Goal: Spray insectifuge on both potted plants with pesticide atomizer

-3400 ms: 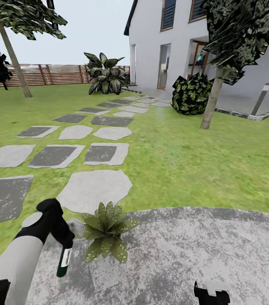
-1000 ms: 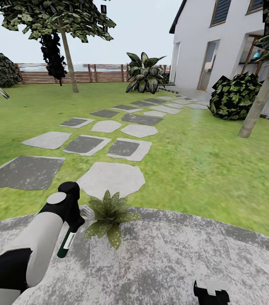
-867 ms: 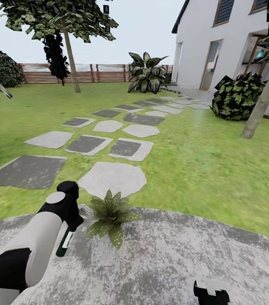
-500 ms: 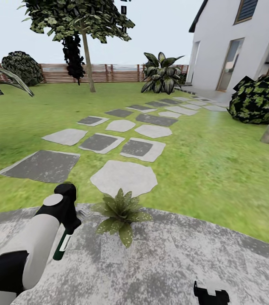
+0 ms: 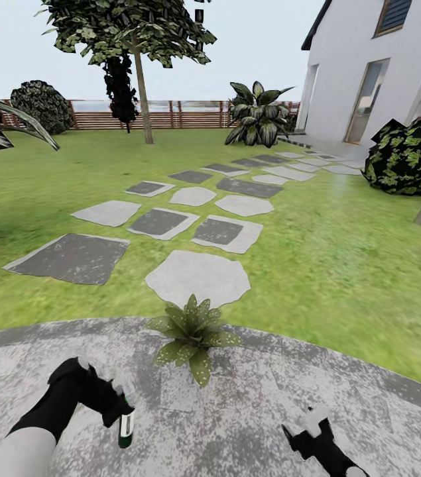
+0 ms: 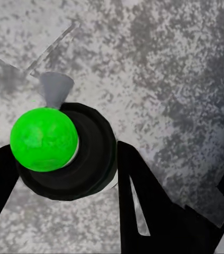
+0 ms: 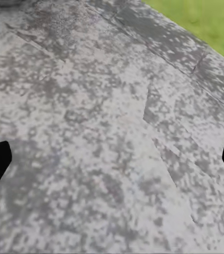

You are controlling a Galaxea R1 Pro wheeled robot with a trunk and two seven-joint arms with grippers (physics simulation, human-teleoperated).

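The robot is in the spraying step; the left gripper [image 5: 119,416] already carries the pesticide atomizer [image 5: 126,427], its fingers [image 6: 143,201] pinching the bottle from both sides, low over the grey mottled paving [image 5: 303,384] and a little apart from the potted plant [image 5: 194,330] at the edge of the lawn [image 5: 343,265]. In the left wrist view the bottle is seen from above, with a green ball [image 6: 44,139] on its dark round top and a pale grey nozzle [image 6: 55,89] pointing at the paving.

The right gripper [image 5: 311,432] hangs empty near the ground; its jaws are spread wide, judging from the right wrist view.

Compared with half a second ago, the left arm has dropped and drawn back, so the bottle is now lower and farther from the leaves; the right gripper has come further into view; the camera has also turned slightly left.

The next move probably calls for raising the bottle again and turning the nozzle toward the rosette; a second plant must then be found.
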